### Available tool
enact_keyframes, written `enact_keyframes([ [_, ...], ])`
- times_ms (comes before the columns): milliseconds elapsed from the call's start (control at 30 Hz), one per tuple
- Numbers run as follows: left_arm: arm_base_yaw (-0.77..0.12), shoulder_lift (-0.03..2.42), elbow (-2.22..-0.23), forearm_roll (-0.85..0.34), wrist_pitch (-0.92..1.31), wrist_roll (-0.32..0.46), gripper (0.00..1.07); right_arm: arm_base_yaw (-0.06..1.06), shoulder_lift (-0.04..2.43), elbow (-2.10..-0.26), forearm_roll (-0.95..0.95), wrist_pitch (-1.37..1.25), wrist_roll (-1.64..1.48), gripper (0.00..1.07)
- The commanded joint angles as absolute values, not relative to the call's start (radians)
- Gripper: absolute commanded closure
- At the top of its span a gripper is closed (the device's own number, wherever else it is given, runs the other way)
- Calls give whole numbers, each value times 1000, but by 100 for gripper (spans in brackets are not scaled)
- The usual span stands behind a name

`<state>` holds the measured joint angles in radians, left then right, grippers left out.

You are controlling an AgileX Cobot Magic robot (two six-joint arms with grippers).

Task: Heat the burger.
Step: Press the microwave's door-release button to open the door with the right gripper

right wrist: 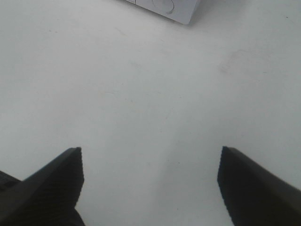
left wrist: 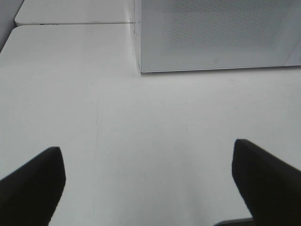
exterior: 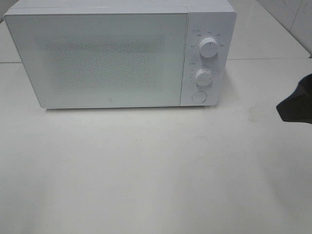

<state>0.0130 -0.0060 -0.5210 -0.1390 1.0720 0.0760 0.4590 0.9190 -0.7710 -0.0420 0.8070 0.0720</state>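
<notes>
The burger is out of view in every frame. A white microwave [exterior: 117, 53] stands at the back of the white table with its door shut; its front also shows in the left wrist view [left wrist: 216, 35], and its lower corner shows in the right wrist view [right wrist: 164, 7]. My left gripper [left wrist: 148, 181] is open and empty above bare table, off to the microwave's left front. My right gripper [right wrist: 150, 183] is open and empty, in front of and to the right of the microwave; only a black part of that arm [exterior: 297, 102] shows at the exterior view's right edge.
The microwave's panel has two round dials [exterior: 208, 48] [exterior: 203, 77] and a round button [exterior: 198, 96]. The white table [exterior: 156, 170] stretches in front of it. A seam between table slabs [exterior: 268, 59] runs behind on the right.
</notes>
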Motion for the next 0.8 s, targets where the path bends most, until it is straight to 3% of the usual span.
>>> enact_keyframes([
  [33, 16, -20, -518, -148, 1074, 74, 18, 458, 842, -768, -68, 861, 63, 29],
  [267, 16, -20, -518, -148, 1074, 74, 18, 430, 662, -721, -70, 903, 63, 30],
  [800, 16, -20, -518, -148, 1074, 74, 18, 151, 153, -563, -62, 988, 37, 31],
])
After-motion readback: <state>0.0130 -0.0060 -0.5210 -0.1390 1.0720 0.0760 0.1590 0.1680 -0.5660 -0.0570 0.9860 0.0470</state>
